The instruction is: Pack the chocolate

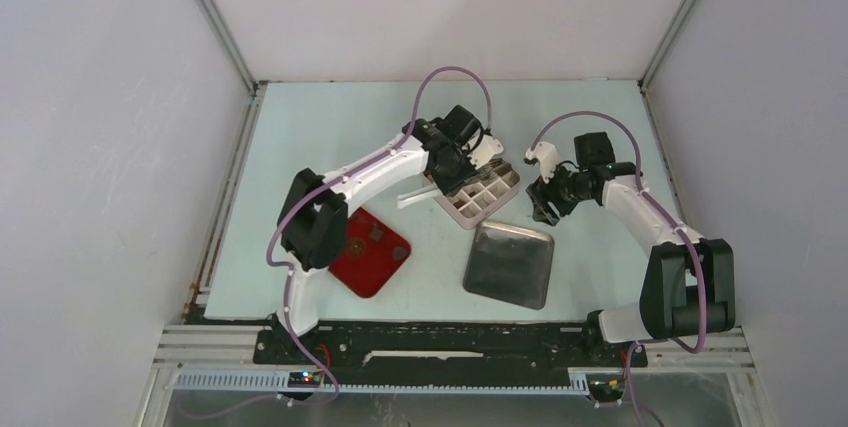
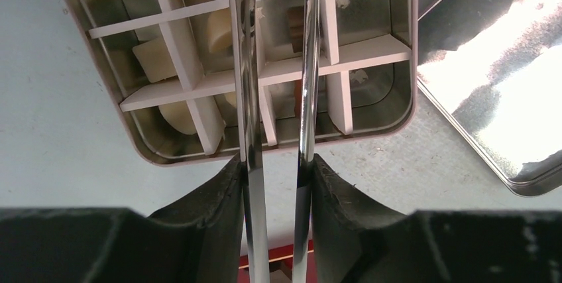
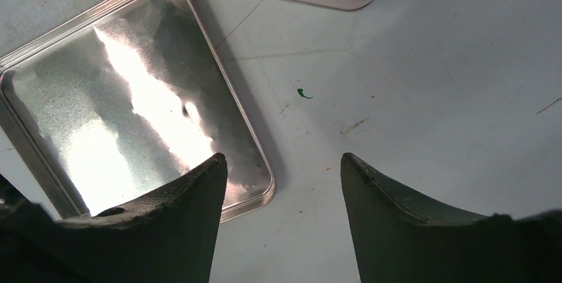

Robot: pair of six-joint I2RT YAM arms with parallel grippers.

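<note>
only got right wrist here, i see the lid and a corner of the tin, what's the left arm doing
Observer: The left gripper grips metal tongs, which reach out over the divided tin.
Operator: anything in it yet
Observer: Yes. Cream-white pieces sit in several compartments, and a brown piece shows between the tong arms.
Operator: what's left to pick up
Observer: In the top view at least two dark pieces lie on the red tray.
</note>
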